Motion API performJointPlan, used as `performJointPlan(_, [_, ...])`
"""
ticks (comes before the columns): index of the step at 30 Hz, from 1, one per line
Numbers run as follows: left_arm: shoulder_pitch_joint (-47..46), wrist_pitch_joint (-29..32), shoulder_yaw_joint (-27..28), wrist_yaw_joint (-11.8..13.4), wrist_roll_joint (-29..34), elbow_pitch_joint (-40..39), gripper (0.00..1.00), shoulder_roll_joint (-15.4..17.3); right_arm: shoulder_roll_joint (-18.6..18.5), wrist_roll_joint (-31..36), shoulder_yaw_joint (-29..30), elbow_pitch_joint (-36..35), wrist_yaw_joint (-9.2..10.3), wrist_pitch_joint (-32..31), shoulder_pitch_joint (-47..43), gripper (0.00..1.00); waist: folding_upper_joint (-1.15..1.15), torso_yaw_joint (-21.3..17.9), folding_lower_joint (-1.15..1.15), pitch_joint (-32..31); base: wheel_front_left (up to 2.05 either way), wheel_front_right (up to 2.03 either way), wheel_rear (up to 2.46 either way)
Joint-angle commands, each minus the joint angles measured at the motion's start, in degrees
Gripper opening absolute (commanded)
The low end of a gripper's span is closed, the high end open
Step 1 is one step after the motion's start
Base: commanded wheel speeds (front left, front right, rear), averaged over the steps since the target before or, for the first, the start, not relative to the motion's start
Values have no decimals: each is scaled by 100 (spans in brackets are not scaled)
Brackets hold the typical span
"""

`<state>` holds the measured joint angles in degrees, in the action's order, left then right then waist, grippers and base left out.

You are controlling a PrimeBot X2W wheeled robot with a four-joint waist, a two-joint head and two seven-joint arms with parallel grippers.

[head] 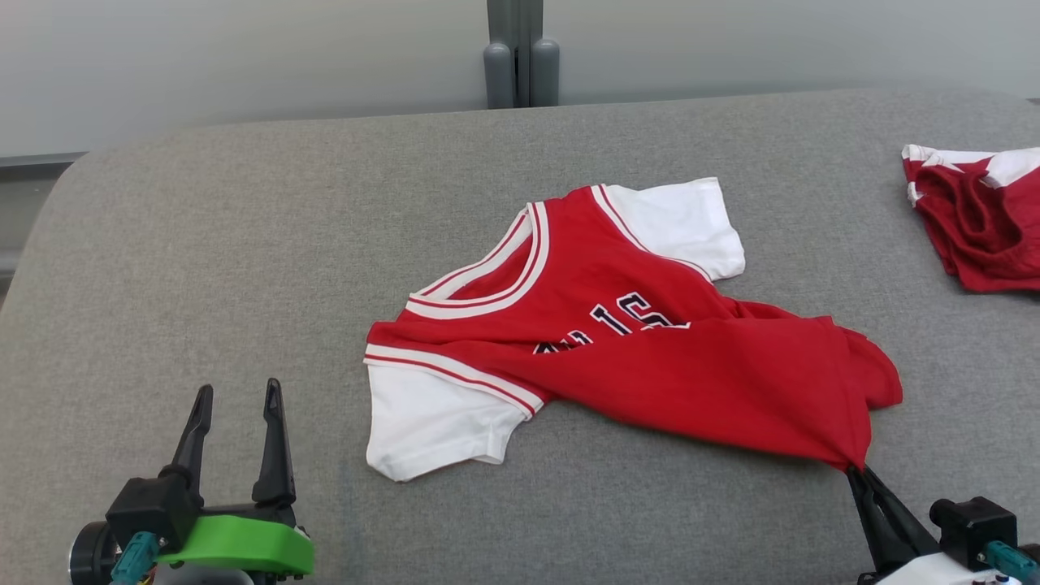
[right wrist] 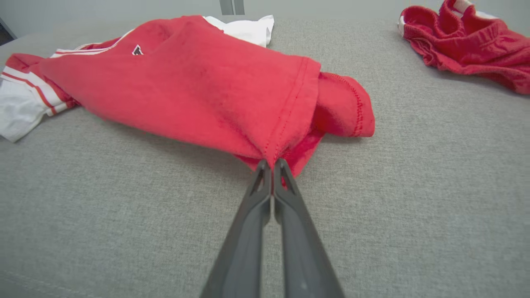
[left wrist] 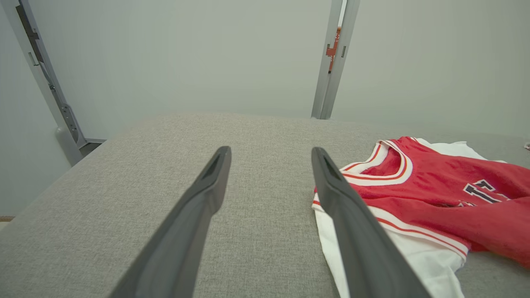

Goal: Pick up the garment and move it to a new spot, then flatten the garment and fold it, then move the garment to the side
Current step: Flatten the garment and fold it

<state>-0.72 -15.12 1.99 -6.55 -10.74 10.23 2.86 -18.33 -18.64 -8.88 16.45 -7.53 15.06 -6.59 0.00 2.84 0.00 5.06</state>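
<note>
Surface [head: 203, 268] open left, garment [head: 617, 341] centre, cloth [head: 987, 219] right

A white-sleeved red cloth jersey [head: 650, 366] is laid midway on a grey fabric counter [head: 244, 268]. A crumpled red-and-white garment [head: 987, 227] is set well to its right.

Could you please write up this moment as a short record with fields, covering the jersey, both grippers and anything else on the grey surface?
surface: grey fabric surface
garment: red jersey with white sleeves, rumpled, its lower part folded up over the lettering
right arm: right gripper shut on the jersey's hem corner nearest the robot
left arm: left gripper open, beside the near white sleeve, not touching it
other item: second red and white garment, bunched at the far right
task stage: hem gripped; jersey not yet flattened or folded
</note>
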Motion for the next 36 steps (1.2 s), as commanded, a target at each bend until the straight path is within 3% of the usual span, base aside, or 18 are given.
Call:
performJointPlan(1, [44,0,35,-3,28,11,100,9,53,20,33,-75,8,14,40,100,0,-39,0,-40,0,0,0])
performJointPlan(16, [249,0,197,-38,114,18,100,9,570,617,564,-1070,8,14,195,100,0,-118,0,-399,0,0,0])
performJointPlan(27, [409,0,300,-70,218,-21,100,9,912,836,659,-1326,7,14,-44,100,0,-107,0,-592,0,0,0])
performJointPlan(36, [477,0,304,-82,247,-27,100,9,954,906,682,-1388,8,14,-144,100,0,-91,0,-624,0,0,0])
